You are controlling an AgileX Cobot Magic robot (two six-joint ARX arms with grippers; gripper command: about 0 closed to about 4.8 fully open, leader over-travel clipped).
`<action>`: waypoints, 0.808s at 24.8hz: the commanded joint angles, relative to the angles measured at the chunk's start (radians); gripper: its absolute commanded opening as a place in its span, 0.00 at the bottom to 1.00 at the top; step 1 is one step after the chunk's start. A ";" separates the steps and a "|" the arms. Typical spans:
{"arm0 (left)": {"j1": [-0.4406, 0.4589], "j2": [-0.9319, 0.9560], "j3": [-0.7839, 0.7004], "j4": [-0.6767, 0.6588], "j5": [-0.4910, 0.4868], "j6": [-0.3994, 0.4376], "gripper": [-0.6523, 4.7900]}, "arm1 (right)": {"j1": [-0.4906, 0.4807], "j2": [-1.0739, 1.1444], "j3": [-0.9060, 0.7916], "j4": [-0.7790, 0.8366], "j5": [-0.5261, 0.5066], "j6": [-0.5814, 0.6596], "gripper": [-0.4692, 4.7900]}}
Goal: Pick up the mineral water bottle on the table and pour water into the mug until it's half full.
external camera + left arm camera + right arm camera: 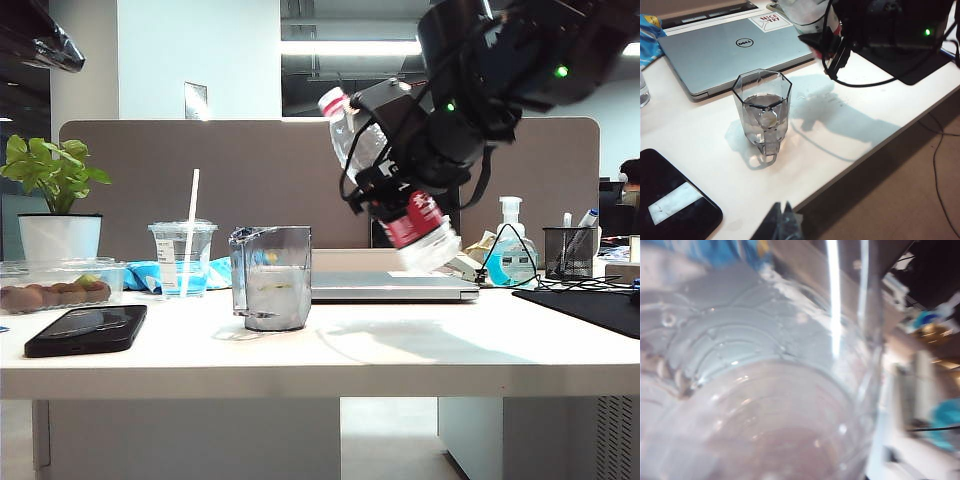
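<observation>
The mineral water bottle (416, 222) hangs tilted above the table (350, 352), its pinkish-red neck up and to the left and its red-labelled base lower to the right. My right gripper (396, 176) is shut on its middle. In the right wrist view the clear bottle (765, 390) fills the picture and hides the fingers. The smoky-grey mug (272, 278) stands on the table to the left of and below the bottle, with water in its lower part (762, 112). My left gripper (785, 212) hovers high at the far left, well above the table and away from the mug, tips together, holding nothing.
A closed silver laptop (390, 287) lies behind the mug. A black phone (87, 328) lies at the front left. A lidded cup with a straw (183, 257), a food box (55, 282) and a potted plant (58, 200) stand at the left. A sanitizer bottle (510, 252) and pen holder (570, 252) stand at the right.
</observation>
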 commanded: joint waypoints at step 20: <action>0.000 -0.001 0.004 0.008 -0.003 0.000 0.11 | 0.000 0.217 -0.204 0.643 -0.133 0.405 0.98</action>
